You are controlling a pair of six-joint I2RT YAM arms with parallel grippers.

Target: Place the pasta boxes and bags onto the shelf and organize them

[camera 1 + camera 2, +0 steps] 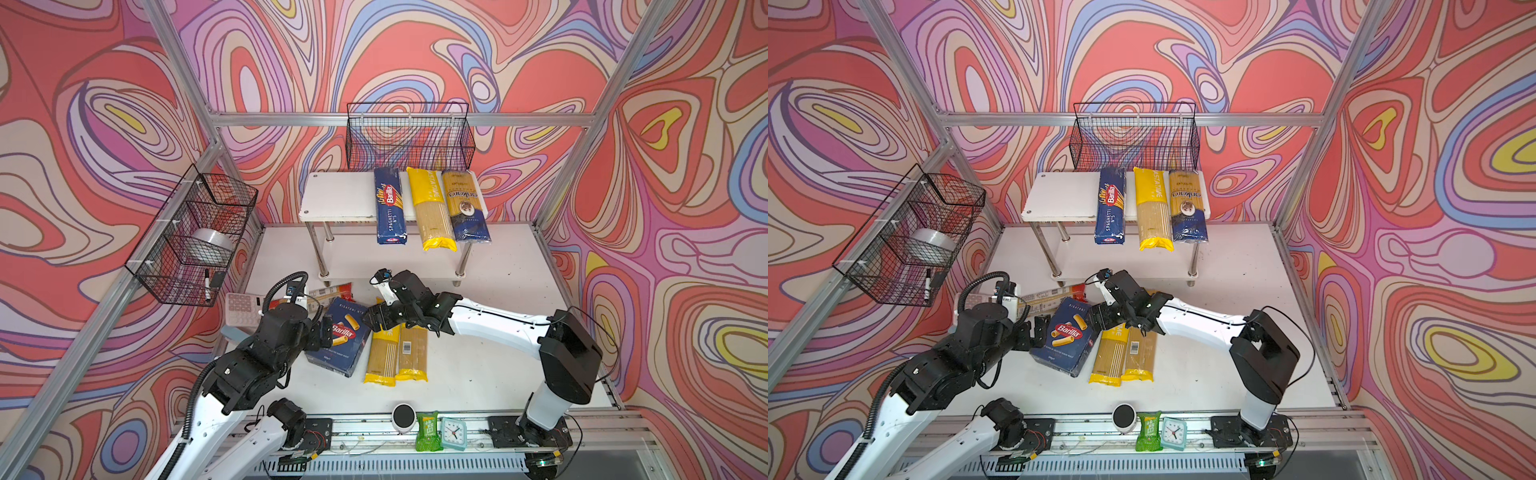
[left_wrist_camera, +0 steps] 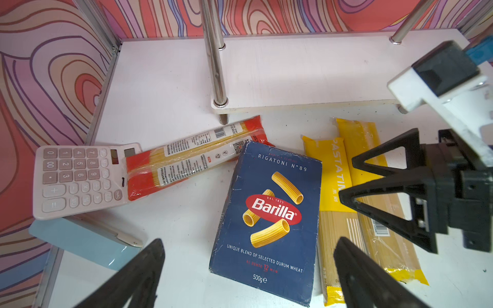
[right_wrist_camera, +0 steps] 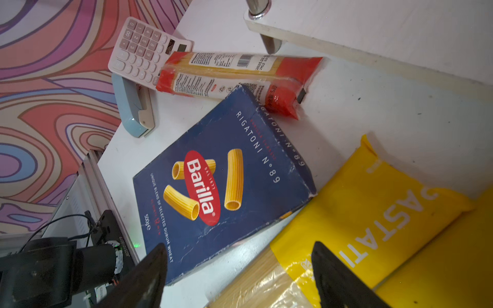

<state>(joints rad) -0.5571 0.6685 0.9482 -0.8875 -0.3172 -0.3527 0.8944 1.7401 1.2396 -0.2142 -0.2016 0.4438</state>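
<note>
Well, both my hands were empty: my left gripper (image 1: pixel 1034 330) stood with its jaws spread wide, and my right gripper (image 2: pixel 346 178) had its jaws parted too, closed on nothing. Between the two lay the wide dark blue cardboard rigatoni box (image 2: pixel 266 213), flat on the white table (image 1: pixel 478 365), just ahead of my left gripper and just beside my right. I took that box for the step in hand. To do it well, I reckoned I should close squarely on its two long edges, near the middle. Stiff cardboard holds firm in a grip but twists if caught by a corner, and its edges looked scuffed white and slightly crushed. Its far corner overlapped the red-ended clear film spaghetti packet (image 2: pixel 192 157). Its side towards my right gripper touched one of two yellow-ended clear packets (image 2: pixel 329 170), so a straight lift seemed wiser than a drag. Those glossy films looked slippery, the strands inside brittle. Beyond both grippers, well apart, stood the white two-tier shelf (image 1: pixel 340 195) on chrome tube legs. Its smooth upper board carried the long narrow dark blue spaghetti box (image 1: pixel 390 205), a third yellow-ended packet (image 1: pixel 430 208) and a gold and dark blue packet (image 1: pixel 463 203) side by side, with bare board on my left gripper's side.
</note>
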